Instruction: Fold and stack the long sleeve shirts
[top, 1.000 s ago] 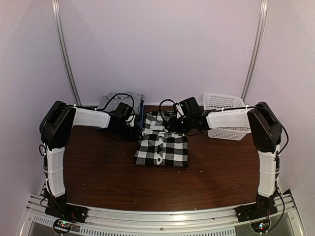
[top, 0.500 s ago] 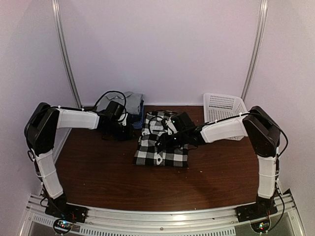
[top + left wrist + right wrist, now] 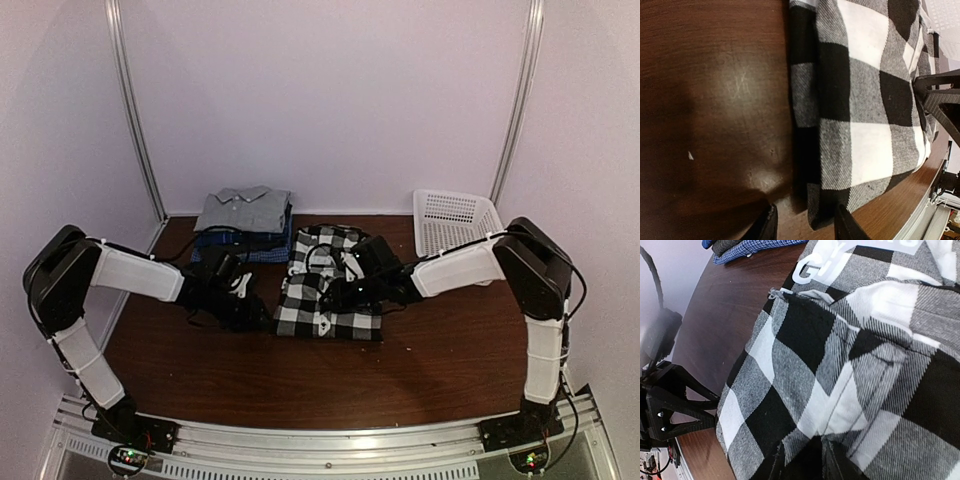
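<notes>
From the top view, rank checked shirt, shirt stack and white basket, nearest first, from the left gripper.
1. checked shirt, just right of the left gripper.
2. shirt stack, behind it, at the back.
3. white basket, far right back corner.

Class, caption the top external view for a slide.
Left gripper and right gripper at a folded check shirt; shirt stack and basket behind.

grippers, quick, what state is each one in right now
left gripper: open, holding nothing, at the edge of the checked shirt
right gripper: part open, at the checked shirt
</notes>
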